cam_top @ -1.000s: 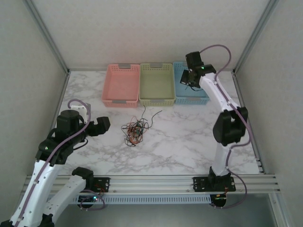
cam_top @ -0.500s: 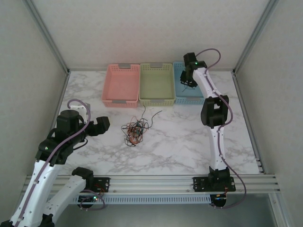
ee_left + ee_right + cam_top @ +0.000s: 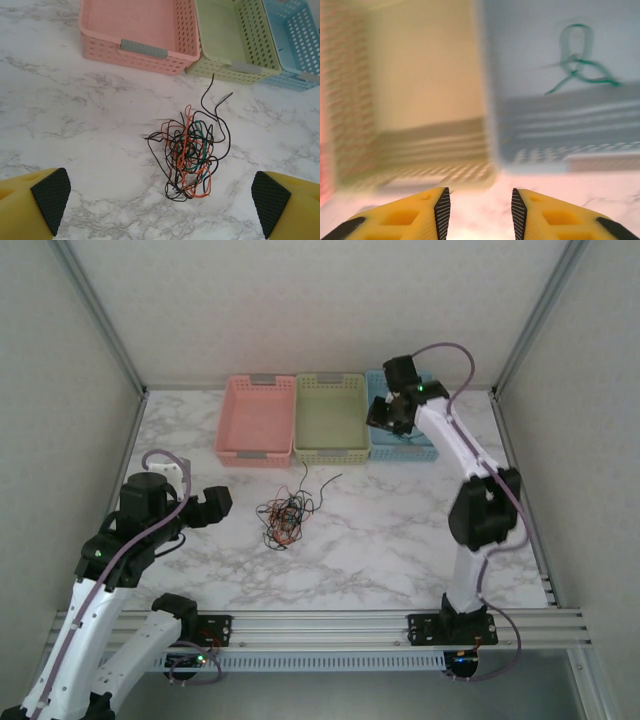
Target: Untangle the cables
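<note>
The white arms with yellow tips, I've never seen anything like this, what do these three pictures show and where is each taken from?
They are two robot arms bolted to the near edge of a marble table. The wide picture looks down from above and behind them. The other two come from small cameras on the wrists, so the yellow tips are each arm's own pincer. The left pincer is wide open, facing a tangle of thin red, black and green cables lying on the table. At the back stand a pink basket, a green basket and a blue basket side by side. The right pincer is by the blue basket, its jaws apart and holding nothing; one green cable lies inside that basket.
</note>
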